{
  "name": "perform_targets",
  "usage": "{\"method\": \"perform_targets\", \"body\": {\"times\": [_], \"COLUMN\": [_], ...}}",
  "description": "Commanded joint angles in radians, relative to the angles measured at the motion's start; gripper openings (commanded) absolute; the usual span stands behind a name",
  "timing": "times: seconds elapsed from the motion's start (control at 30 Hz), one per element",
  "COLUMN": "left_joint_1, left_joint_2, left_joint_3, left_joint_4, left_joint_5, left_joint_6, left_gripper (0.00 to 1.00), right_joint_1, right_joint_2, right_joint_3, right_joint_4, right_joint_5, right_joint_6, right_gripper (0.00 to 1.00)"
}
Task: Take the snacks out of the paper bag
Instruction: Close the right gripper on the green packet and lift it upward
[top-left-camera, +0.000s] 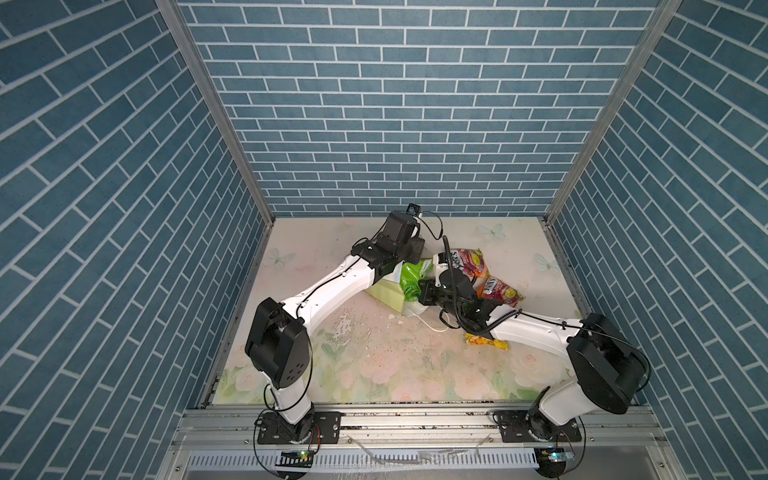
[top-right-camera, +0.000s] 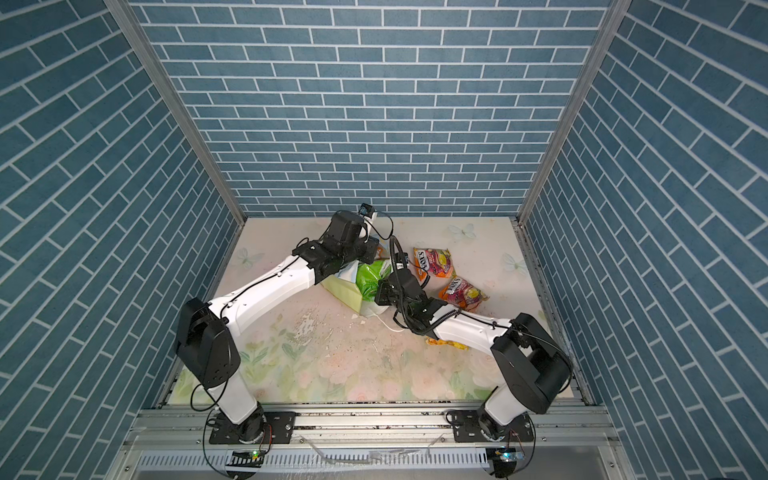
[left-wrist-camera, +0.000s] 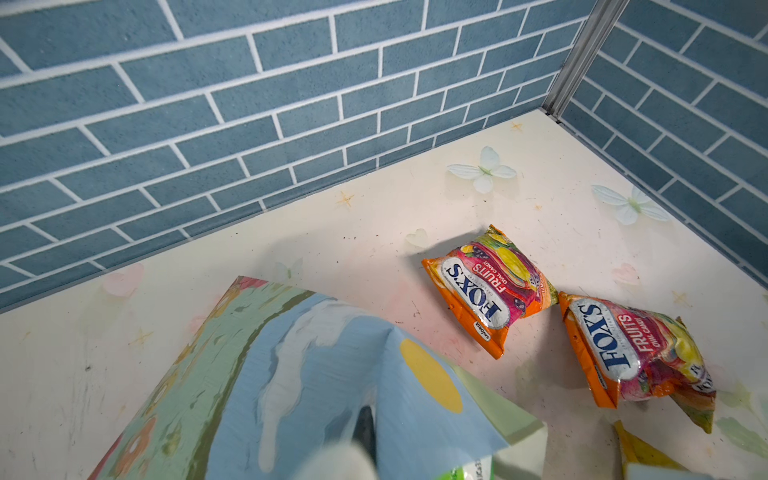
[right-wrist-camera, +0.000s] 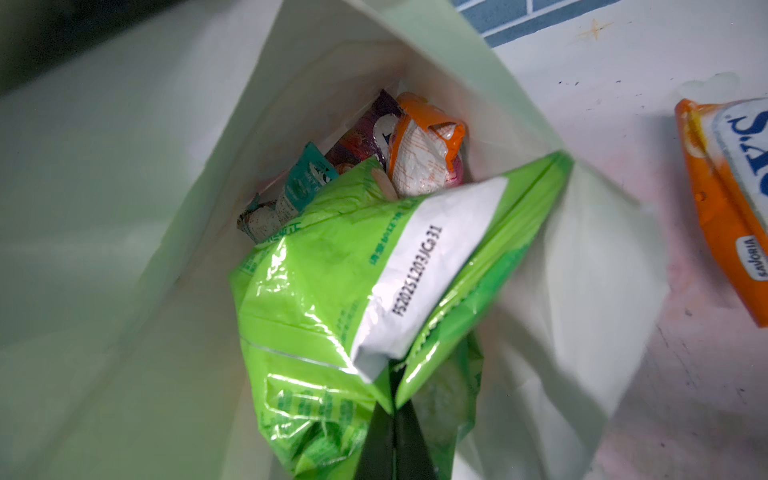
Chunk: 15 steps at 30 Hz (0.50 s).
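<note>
The paper bag (top-left-camera: 388, 293) (left-wrist-camera: 249, 374) lies on its side mid-table, its mouth facing the right arm. My left gripper (left-wrist-camera: 365, 424) is shut on a pinched fold of the bag's blue painted face. My right gripper (right-wrist-camera: 392, 419) is shut on the edge of a bright green snack packet (right-wrist-camera: 332, 291) (top-right-camera: 372, 276) that sticks out of the mouth. Deeper inside the bag lie a teal-and-white packet (right-wrist-camera: 299, 187), an orange packet (right-wrist-camera: 424, 158) and a purple one (right-wrist-camera: 365, 133). Two FOX'S packets (top-left-camera: 469, 262) (top-left-camera: 500, 291) lie on the table beside the bag.
A yellow-orange packet (top-left-camera: 486, 341) lies partly under my right forearm. A white cord handle (top-left-camera: 432, 326) trails from the bag's mouth onto the floral tabletop (top-left-camera: 374, 365). Blue brick walls (top-left-camera: 395, 124) close in the back and both sides.
</note>
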Motion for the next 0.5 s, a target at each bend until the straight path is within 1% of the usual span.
{"method": "perform_targets", "body": {"times": [0.0,0.47], "left_joint_1": [0.001,0.008], "left_joint_2": [-0.006,0.0], "left_joint_3": [0.023,0.028], "left_joint_4": [-0.026,-0.034], "left_joint_5": [-0.028,-0.031], "left_joint_6": [0.001,-0.01], "left_gripper": [0.0,0.0], "right_joint_1": [-0.005,-0.006], "right_joint_2": [-0.055,-0.151], "right_joint_3": [-0.005,-0.037], "right_joint_4": [0.008,-0.02], "right_joint_5": [0.061,0.104], "right_joint_6": [-0.032,-0.055], "right_gripper": [0.0,0.0]}}
